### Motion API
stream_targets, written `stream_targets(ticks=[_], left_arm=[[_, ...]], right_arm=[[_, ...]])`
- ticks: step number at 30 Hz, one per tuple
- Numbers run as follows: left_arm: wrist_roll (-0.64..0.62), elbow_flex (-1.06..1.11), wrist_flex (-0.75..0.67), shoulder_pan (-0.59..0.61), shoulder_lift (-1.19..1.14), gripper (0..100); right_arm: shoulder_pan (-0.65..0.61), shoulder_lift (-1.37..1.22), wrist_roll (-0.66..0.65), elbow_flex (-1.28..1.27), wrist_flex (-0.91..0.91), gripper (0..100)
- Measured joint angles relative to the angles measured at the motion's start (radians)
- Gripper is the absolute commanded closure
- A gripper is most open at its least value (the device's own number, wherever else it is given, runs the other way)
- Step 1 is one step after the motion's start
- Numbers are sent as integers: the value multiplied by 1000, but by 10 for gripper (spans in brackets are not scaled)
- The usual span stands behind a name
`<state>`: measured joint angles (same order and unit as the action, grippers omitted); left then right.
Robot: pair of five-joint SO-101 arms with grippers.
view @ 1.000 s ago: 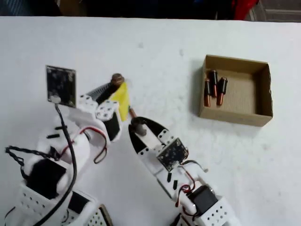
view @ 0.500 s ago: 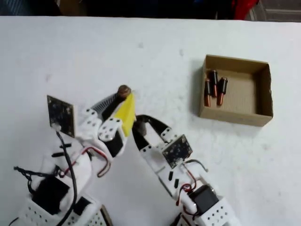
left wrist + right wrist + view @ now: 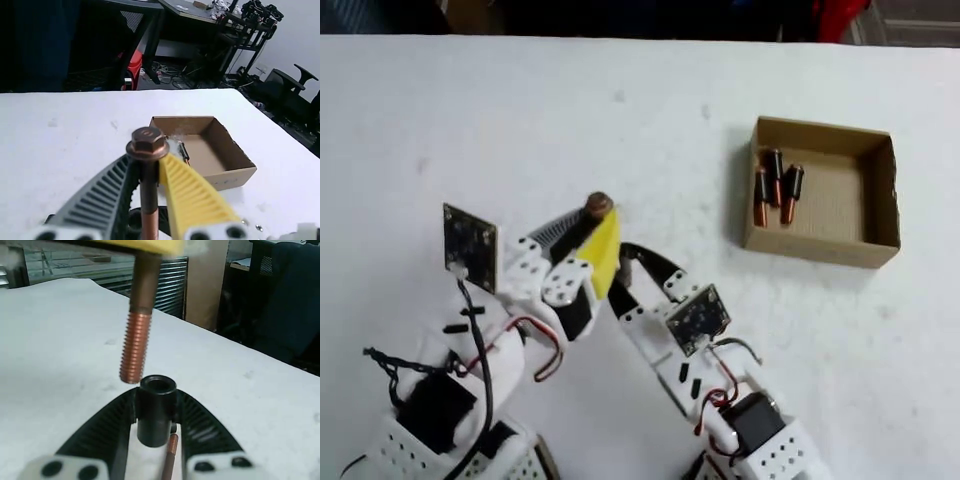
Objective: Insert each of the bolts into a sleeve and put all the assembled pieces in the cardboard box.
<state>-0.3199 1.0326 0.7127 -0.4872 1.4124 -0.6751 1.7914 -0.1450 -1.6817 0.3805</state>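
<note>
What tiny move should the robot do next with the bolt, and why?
Probably nudge the copper threaded bolt sideways over the hole of the black cylindrical sleeve. The left gripper holds the bolt upright, but its tip hangs beside the opening of the sleeve in the right gripper.

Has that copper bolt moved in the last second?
Yes. The bolt has shifted lower in the high view and slightly closer to the cardboard box.
</note>
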Motion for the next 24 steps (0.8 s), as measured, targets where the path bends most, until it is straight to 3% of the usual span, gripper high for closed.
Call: stream_targets(ticks=[7,15,24], left_arm=[[0,0,-29,-11,0,976],[57,175,-250,-11,0,976],[66,184,-278,12,0,976]], right_arm=[[0,0,0,0,0,982],[2,-2,0,0,0,982],[0,-2,0,0,0,982]])
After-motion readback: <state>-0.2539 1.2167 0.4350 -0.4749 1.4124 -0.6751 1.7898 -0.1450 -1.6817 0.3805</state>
